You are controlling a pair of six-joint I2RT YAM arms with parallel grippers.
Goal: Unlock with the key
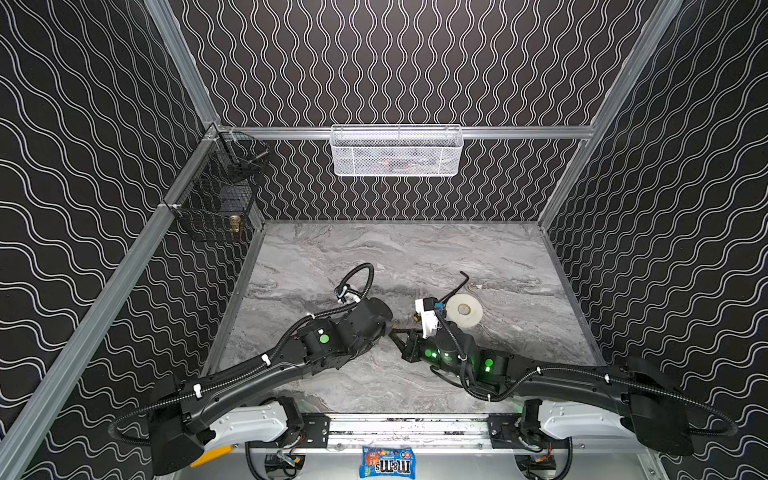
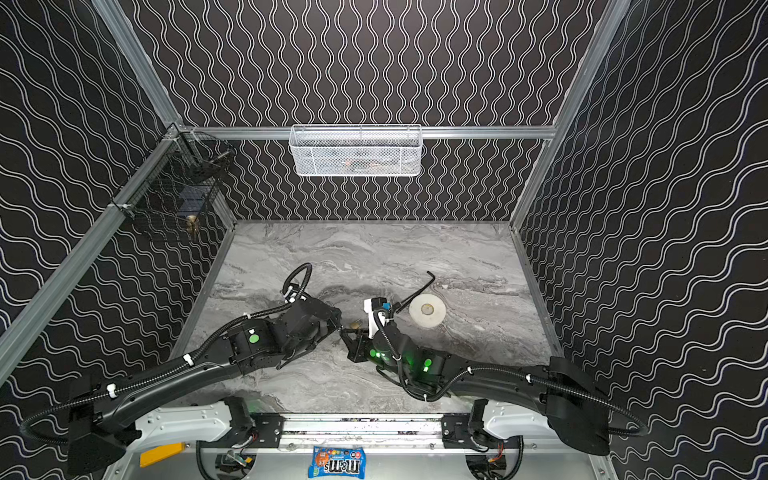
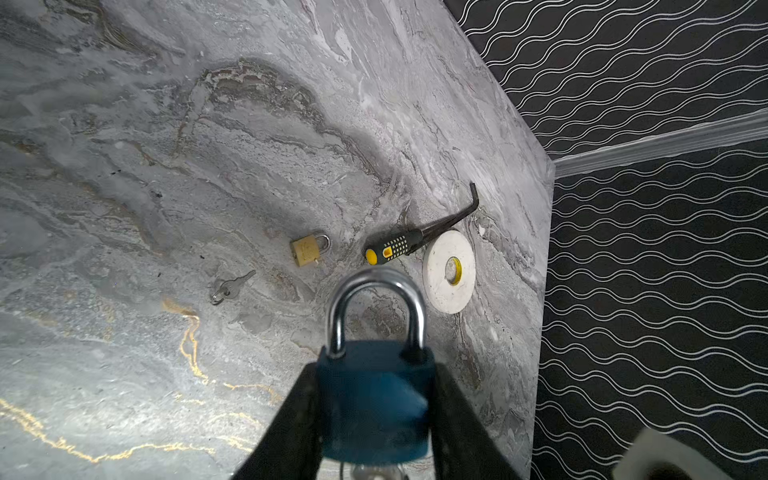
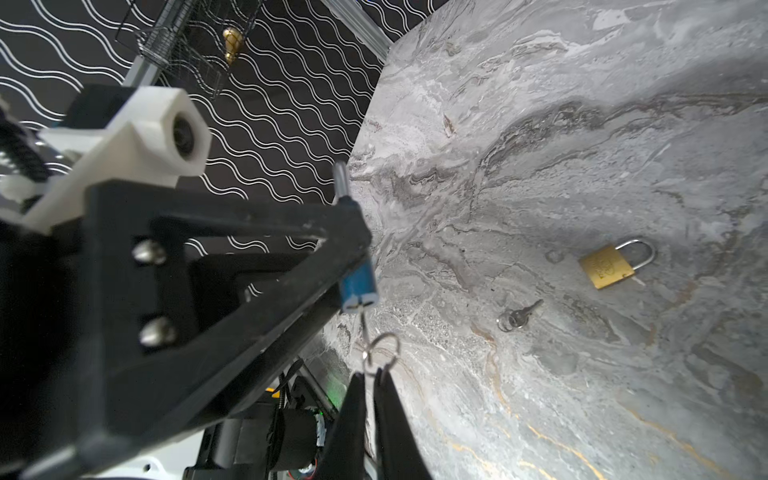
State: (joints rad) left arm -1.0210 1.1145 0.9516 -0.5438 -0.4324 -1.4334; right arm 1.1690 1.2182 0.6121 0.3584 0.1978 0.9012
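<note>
Caught mid-task: my left gripper (image 3: 376,370) clamps the blue padlock (image 3: 374,415) by its body, held off the table (image 3: 166,166). Its shackle (image 3: 376,278) is seated at both legs, so I judge it not yet unlocked. At the blue padlock's underside the key (image 4: 365,332) stands in the keyway with its ring (image 4: 387,335) dangling, and my right gripper (image 4: 372,376) is pinched almost closed on the key's head. To turn it well I should roll the right wrist about the key's own line, neither levering sideways nor pulling out, while the left grip resists the twist. Beyond the blue padlock lie spare keys (image 4: 517,318) and a brass padlock (image 4: 607,266), then a screwdriver (image 3: 392,249), tape roll (image 3: 449,270) and hex key (image 3: 457,216), none needed.
</note>
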